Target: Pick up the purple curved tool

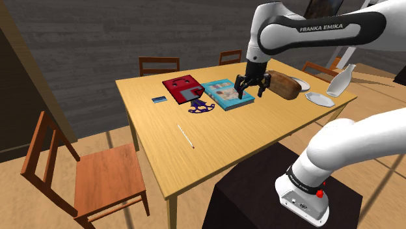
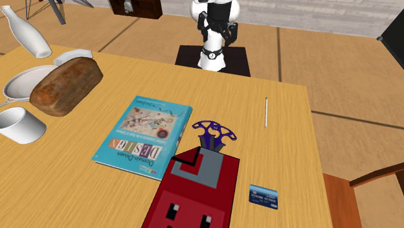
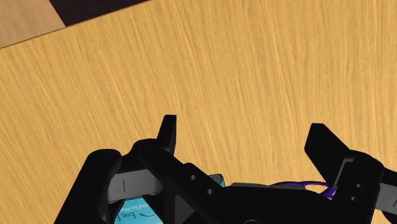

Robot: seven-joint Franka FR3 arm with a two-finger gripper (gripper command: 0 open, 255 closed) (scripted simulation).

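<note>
The purple curved tool (image 1: 202, 107) lies flat on the wooden table (image 1: 260, 136), between a red square case (image 1: 183, 88) and a blue book (image 1: 226, 93). In the second exterior view the tool (image 2: 213, 135) rests against the red case's (image 2: 194, 191) edge, just beside the book (image 2: 144, 135). My gripper (image 1: 252, 94) hangs open over bare wood off the book's near end, to the shoulder view's right of the tool and apart from it. In the wrist view the gripper (image 3: 247, 137) stands open over bare wood, with a sliver of the purple tool (image 3: 299, 185) showing behind the hand.
A bread loaf (image 1: 285, 84), white plates (image 1: 319, 99) and a white bottle (image 1: 341, 81) crowd the table end beyond the gripper. A small blue card (image 1: 159, 99) and a thin stick (image 1: 186, 136) lie nearer the wooden chair (image 1: 84, 172).
</note>
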